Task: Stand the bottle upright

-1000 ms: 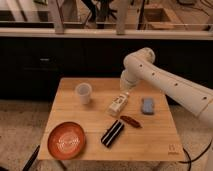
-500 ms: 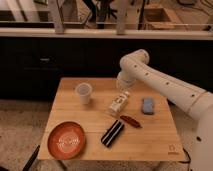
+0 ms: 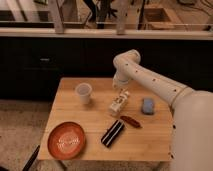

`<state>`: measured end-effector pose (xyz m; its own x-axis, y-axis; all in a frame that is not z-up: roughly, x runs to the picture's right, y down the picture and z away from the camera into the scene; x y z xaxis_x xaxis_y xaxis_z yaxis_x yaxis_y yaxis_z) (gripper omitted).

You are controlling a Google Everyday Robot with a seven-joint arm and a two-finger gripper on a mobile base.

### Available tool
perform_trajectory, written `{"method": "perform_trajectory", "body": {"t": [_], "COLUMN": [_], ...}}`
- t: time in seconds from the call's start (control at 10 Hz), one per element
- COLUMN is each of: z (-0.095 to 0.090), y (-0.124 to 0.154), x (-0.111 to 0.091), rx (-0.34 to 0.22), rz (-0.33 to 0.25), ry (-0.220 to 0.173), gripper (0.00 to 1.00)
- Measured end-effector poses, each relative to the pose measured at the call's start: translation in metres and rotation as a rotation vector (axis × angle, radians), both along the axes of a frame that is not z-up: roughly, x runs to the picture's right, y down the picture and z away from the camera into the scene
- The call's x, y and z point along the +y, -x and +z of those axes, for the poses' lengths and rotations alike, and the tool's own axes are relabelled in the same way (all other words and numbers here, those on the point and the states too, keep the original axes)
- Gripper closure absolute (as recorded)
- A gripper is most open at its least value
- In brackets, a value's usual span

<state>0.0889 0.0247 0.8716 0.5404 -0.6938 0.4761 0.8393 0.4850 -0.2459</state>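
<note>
While bottle (image 3: 118, 104) lies on surface (image 3: 65, 111), long axis near-left to far-right, gripper (image 3: 121, 91) sits at far end; grip state unreadable.

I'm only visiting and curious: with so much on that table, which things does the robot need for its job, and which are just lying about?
For the job:
bottle, lying on its side
gripper, at the bottle's far end

Lying about:
cup
blue sponge
orange plate
black packet
reddish-brown item
</note>
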Motion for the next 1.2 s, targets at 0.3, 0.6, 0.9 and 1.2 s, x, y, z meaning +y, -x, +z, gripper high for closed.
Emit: {"method": "perform_trajectory", "body": {"t": [0.3,0.6,0.9,1.2], "z": [0.013,0.030,0.055,0.053], "y": [-0.010,-0.022,-0.028,-0.034], "x": [0.002,0.009,0.034,0.068], "rx": [0.050,0.058,0.058,0.010], "rz": [-0.035,-0.065,-0.103,-0.078], "ry": [-0.027,0.016,0.114,0.222], "gripper": [0.20,0.20,0.20,0.20]}}
